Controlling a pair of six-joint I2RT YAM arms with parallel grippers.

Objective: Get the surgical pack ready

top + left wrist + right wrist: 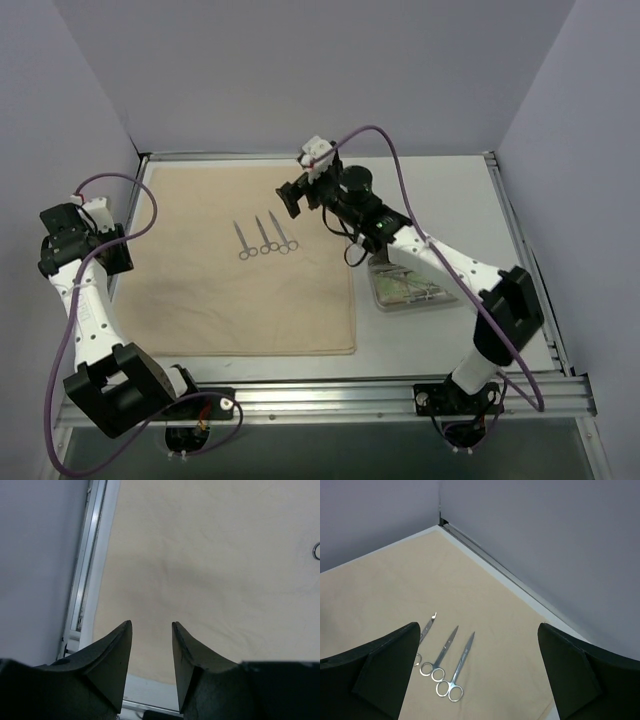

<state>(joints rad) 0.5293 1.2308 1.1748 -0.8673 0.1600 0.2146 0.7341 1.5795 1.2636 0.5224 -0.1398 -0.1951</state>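
Robot test cell, lab-type setting. White table [450,190] boxed in on three sides by plain lilac-grey walls [300,70]. Aluminium rail [330,398] runs along the near edge. Left arm [90,320] and right arm [455,262] are bolted there, with purple cables [112,178] looping off them. Laid out on the table: beige cloth [220,300], steel scissors [265,235] in a neat row, small steel tray [405,290].

Light comes soft and even from overhead, fairly bright, without glare. My arms throw only faint, blurred shadows on the beige cloth [250,300], one dim patch mid-frame in my left wrist view. My left fingers [112,665] look dark and slightly soft; the scissors [445,650] are sharp.
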